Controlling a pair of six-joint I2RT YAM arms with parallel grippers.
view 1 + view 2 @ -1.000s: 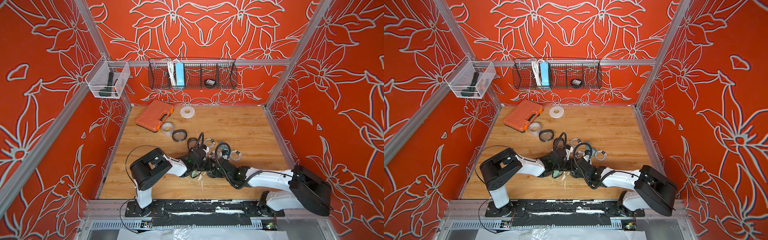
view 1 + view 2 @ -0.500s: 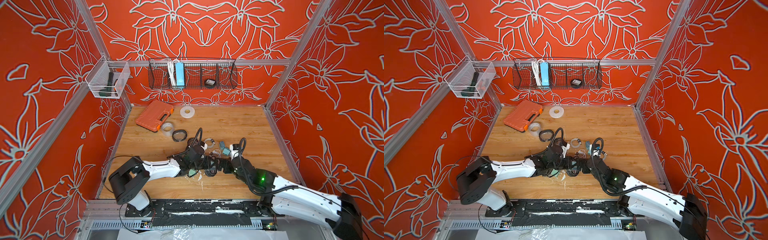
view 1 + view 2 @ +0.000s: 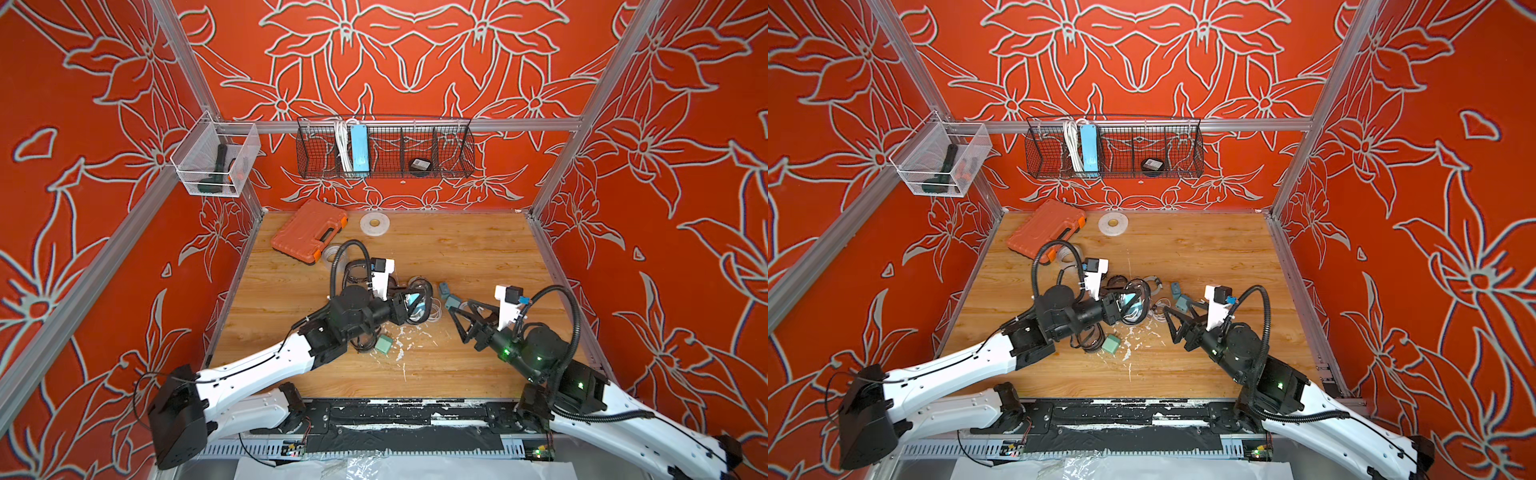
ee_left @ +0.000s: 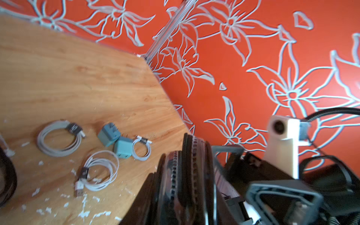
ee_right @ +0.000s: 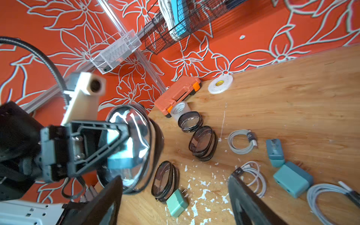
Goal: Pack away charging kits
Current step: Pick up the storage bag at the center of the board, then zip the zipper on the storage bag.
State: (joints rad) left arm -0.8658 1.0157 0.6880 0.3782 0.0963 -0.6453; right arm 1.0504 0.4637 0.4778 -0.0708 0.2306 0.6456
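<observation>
Right gripper (image 3: 456,325) has pulled back from the pouch (image 3: 419,305), fingers wide and empty over the bench (image 3: 457,249) near 2 teal adapters (image 3: 453,300); left gripper (image 3: 406,304) fingers clamp the upright pouch mid-bench, 1 blue adapter (image 5: 120,162) inside.

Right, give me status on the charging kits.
Left gripper shut on oval black-rimmed clear-topped pouch, teal cube showing through. Right gripper open, empty, beside loose teal cube plug adapters. Coiled white cables lying between the arms.
</observation>
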